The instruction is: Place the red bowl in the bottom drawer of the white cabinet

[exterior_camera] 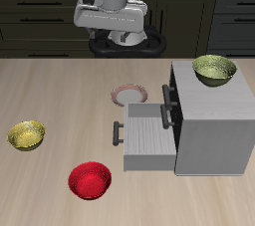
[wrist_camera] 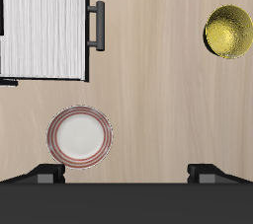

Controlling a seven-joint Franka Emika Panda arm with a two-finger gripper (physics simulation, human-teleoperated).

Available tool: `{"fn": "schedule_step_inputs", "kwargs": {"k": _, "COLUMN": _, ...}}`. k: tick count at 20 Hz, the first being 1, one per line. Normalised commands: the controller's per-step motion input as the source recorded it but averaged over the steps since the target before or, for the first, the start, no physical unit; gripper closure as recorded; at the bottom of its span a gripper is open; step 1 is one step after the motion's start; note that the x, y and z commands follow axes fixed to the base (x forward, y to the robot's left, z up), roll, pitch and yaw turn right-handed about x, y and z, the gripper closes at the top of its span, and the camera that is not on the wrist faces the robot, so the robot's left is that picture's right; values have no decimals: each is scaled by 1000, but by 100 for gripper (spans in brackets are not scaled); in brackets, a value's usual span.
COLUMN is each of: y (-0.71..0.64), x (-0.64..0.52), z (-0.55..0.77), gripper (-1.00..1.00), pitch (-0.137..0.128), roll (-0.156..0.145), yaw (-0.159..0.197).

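Note:
The red bowl [exterior_camera: 88, 181] sits upright on the table near its front edge, apart from everything else; only a sliver of its rim shows in the wrist view. The white cabinet [exterior_camera: 211, 120] stands farther along the table, with its bottom drawer [exterior_camera: 149, 135] pulled out and empty, its dark bar handle facing the table's middle. The drawer also shows in the wrist view [wrist_camera: 44, 26]. My gripper [exterior_camera: 125, 41] hangs high over the back of the table, far from the red bowl. In the wrist view the gripper [wrist_camera: 126, 174] is open and empty, its fingertips [wrist_camera: 44, 174] wide apart.
A white red-rimmed plate [exterior_camera: 130, 95] lies beside the open drawer, under my gripper, and shows in the wrist view [wrist_camera: 80, 135]. One yellow-green bowl [exterior_camera: 27, 135] sits on the table away from the cabinet. Another [exterior_camera: 214, 69] stands on the cabinet's top.

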Motion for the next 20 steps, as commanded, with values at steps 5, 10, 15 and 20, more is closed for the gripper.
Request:
{"fn": "schedule_step_inputs", "kwargs": {"k": 5, "y": -227, "x": 447, "z": 255, "gripper": -100, "pitch": -24, "roll": -21, "yaw": 4}}
{"fn": "schedule_step_inputs", "kwargs": {"k": 10, "y": -254, "x": 584, "z": 297, "gripper": -100, "pitch": -21, "roll": -4, "yaw": -11}}
{"fn": "schedule_step_inputs", "kwargs": {"k": 15, "y": -117, "x": 487, "z": 235, "gripper": -100, "pitch": 14, "roll": 25, "yaw": 4}}
{"fn": "schedule_step_inputs", "kwargs": {"k": 20, "y": -97, "x": 383, "z": 141, "gripper": -100, "pitch": 32, "roll": 37, "yaw": -35}}
